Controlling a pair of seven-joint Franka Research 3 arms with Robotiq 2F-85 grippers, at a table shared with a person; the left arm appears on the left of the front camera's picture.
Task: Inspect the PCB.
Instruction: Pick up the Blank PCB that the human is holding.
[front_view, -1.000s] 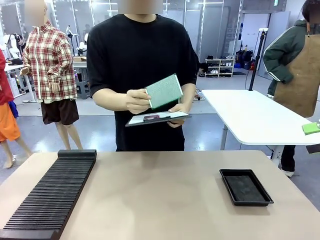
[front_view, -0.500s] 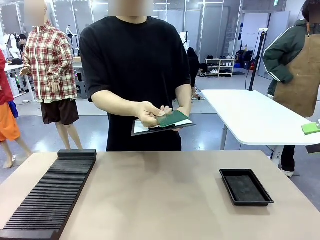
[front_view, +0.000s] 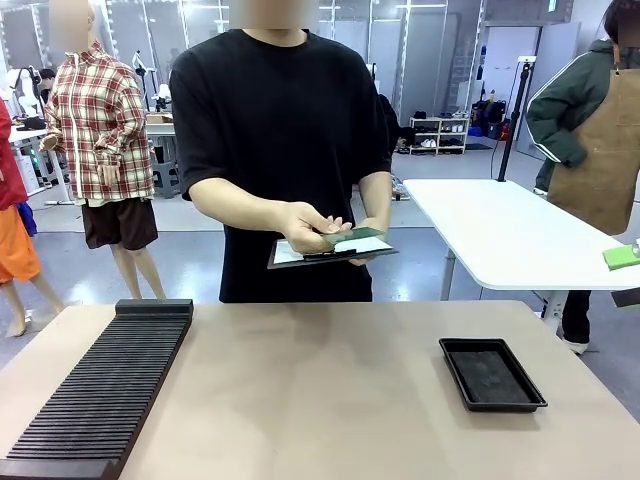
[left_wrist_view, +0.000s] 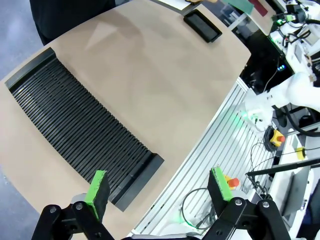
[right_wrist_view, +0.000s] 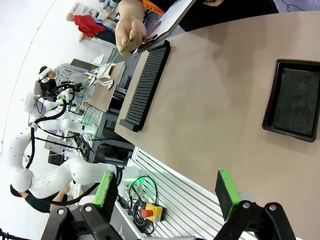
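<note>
- Black plastic tray (front_view: 492, 374), shallow and rectangular with a raised rim and rounded corners, flat on the worktop (front_view: 320, 400) toward the robot's right; inside, just its own dull, faintly mottled floor.
- Black slotted rack (front_view: 105, 385), long and low, built of many thin parallel ribs with a plain raised block at the far end; flat on the worktop toward the robot's left, well apart from the tray; slots open to view.
- Green PCB (front_view: 352, 237), thin, flat and rectangular; held almost level, so nearly edge-on in the front view; pinched at one end by the person's hand (front_view: 305, 225), past the worktop's far edge and well above it.
- Same PCB in the right wrist view a narrow green sliver (right_wrist_view: 127, 42) between thumb and fingertips.
- Clipboard (front_view: 330, 252), dark-rimmed, white sheet on top, dark clip near the middle; carried level on the person's other hand (front_view: 374, 228), just beneath the PCB; whether touching it, cannot tell.
- Worktop surface matte beige, smooth, with a rounded corner.
- Left fingers (left_wrist_view: 97, 189), black with bright green pads, spread wide, nothing between them; hanging above the rack's near end and the worktop's edge.
- Right fingers (right_wrist_view: 226, 192), same make, likewise wide apart and gripping nothing; above the worktop's near edge, apart from the tray.
</note>
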